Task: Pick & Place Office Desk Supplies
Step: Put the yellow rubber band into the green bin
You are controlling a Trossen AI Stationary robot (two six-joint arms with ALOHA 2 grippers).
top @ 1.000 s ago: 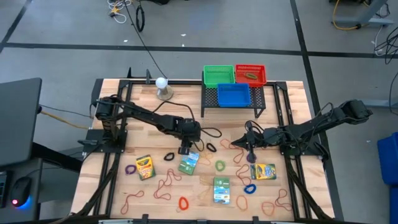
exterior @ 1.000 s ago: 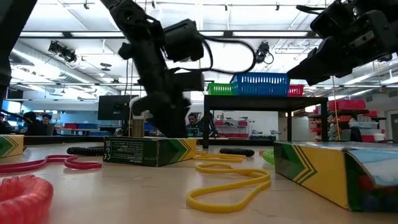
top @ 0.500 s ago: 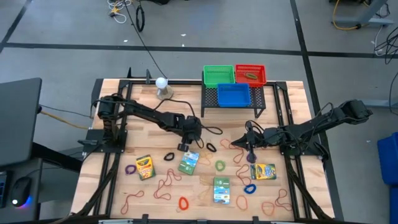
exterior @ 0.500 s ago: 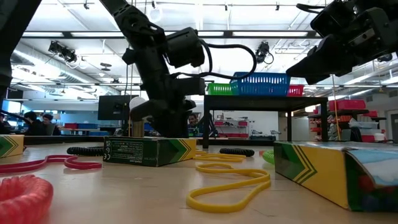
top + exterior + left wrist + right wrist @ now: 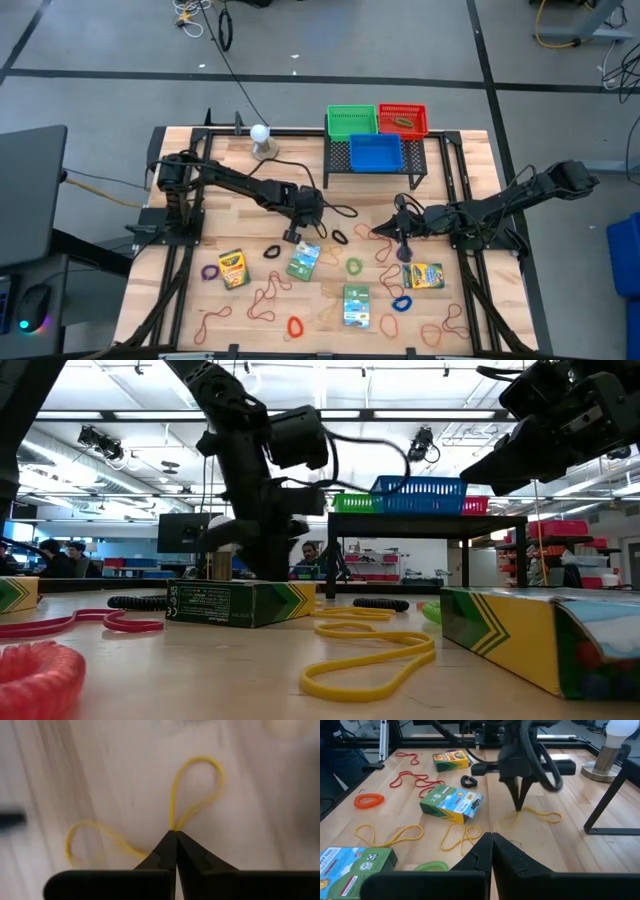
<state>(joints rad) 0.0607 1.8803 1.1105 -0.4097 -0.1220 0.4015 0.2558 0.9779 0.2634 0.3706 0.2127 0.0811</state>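
A thin yellow rubber band point(image 5: 197, 785) lies on the wooden table in two loops. My left gripper point(image 5: 175, 832) points down at the band's middle and is shut on it. The right wrist view shows that gripper point(image 5: 519, 806) with the band point(image 5: 540, 814) at its tips. It stands just beyond a green crayon box point(image 5: 303, 260). My right gripper point(image 5: 492, 837) is shut on nothing, hovering over the table's right half point(image 5: 404, 248). More crayon boxes point(image 5: 232, 268) point(image 5: 356, 305) point(image 5: 424, 275), rubber bands and small coloured loops lie flat across the near half. My left gripper pinches the yellow rubber band at its waist point(image 5: 176, 826), where the two loops meet, between its two fingertips. The fingers come from above, slanting steeply down. Both loops lie slack on the table on either side of the fingers.
A black rack at the far edge carries a green basket point(image 5: 352, 121), a red basket point(image 5: 403, 119) and a blue basket point(image 5: 375, 153). A white ball on a round stand point(image 5: 262, 137) sits far left of it. A black loop point(image 5: 340, 238) and reddish bands point(image 5: 262, 295) lie near the grippers.
My left gripper has shut on the yellow rubber band and rolled a little about its own axis, staying over the same spot. The band remains on the table. My right arm has kept still.
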